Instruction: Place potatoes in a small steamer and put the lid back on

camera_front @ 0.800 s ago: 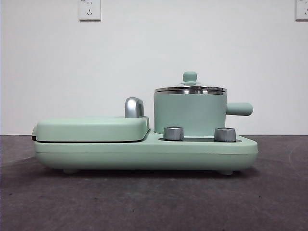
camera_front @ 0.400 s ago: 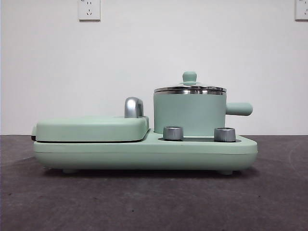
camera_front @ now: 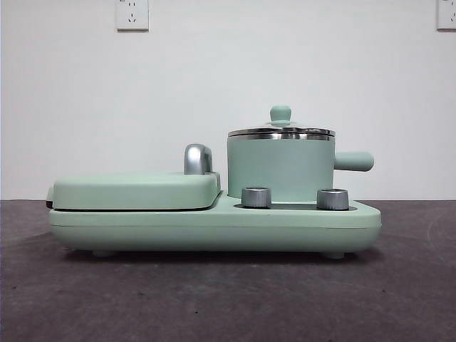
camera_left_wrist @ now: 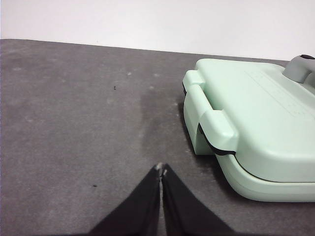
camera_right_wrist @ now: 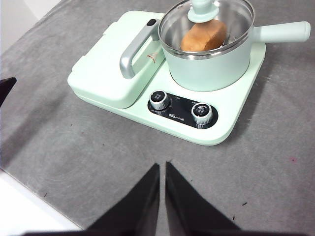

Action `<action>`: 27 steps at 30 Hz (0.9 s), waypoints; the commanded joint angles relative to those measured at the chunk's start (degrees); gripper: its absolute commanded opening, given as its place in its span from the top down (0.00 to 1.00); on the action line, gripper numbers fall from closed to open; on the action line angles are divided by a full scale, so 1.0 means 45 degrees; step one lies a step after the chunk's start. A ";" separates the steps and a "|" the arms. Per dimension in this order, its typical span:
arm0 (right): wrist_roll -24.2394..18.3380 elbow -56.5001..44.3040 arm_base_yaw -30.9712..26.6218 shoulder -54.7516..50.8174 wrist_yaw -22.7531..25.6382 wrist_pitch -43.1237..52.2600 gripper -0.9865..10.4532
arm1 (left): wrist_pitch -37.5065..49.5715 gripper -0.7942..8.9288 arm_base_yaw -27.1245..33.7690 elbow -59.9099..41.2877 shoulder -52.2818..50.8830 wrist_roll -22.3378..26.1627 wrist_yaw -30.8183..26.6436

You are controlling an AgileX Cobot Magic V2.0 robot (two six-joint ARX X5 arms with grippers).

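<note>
The small steamer (camera_front: 280, 169) (camera_right_wrist: 209, 66) stands on the right half of a mint-green cooker base (camera_front: 214, 224). The glass lid (camera_front: 281, 129) (camera_right_wrist: 206, 19) sits on its steel rim, knob up. Through the glass, in the right wrist view, the orange-brown potato (camera_right_wrist: 204, 35) lies inside the pot. My right gripper (camera_right_wrist: 162, 167) hangs shut above the table in front of the cooker, holding nothing. My left gripper (camera_left_wrist: 161, 170) is shut and low over the bare table beside the griddle end. Neither gripper shows in the front view.
A flat griddle cover (camera_front: 135, 189) (camera_left_wrist: 261, 113) with a chrome handle (camera_front: 198, 158) (camera_right_wrist: 135, 49) fills the cooker's left half. Two steel dials (camera_front: 256, 197) (camera_front: 333, 199) sit below the pot. The table's near edge (camera_right_wrist: 29, 196) lies beside my right gripper.
</note>
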 commanded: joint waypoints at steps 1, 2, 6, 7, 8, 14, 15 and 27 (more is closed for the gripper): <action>0.0083 0.0107 0.0078 0.0029 0.0000 0.0131 0.90 | -0.0029 0.91 0.0000 -0.0248 -0.0019 0.0083 -0.0005; 0.0087 0.0107 0.0078 0.0029 0.0000 0.0131 0.90 | -0.0029 0.91 0.0000 -0.0248 -0.0019 0.0083 -0.0005; 0.0083 0.0107 0.0078 0.0029 -0.0005 0.0131 0.90 | -0.0029 0.91 0.0000 -0.0248 -0.0015 0.0078 -0.0005; 0.0083 0.0107 0.0078 0.0029 -0.0005 0.0131 0.90 | -0.0029 0.91 0.0000 -0.0248 -0.0019 0.0083 -0.0005; 0.0083 0.0107 0.0078 0.0029 0.0000 0.0131 0.90 | -0.0029 0.91 0.0000 -0.0248 -0.0015 0.0083 -0.0005; 0.0087 -0.0005 -0.0068 -0.0068 0.0078 0.0257 0.90 | -0.0029 0.91 0.0000 -0.0248 -0.0015 0.0083 -0.0005; 0.0083 -0.0063 -0.0272 -0.0155 0.0044 0.0257 0.90 | -0.0029 0.91 0.0000 -0.0248 -0.0019 0.0078 -0.0005; -0.0097 -0.7786 -0.6105 -0.3823 -0.0753 1.0117 0.90 | -0.0034 0.91 0.0000 -0.0248 -0.0015 0.0078 -0.0005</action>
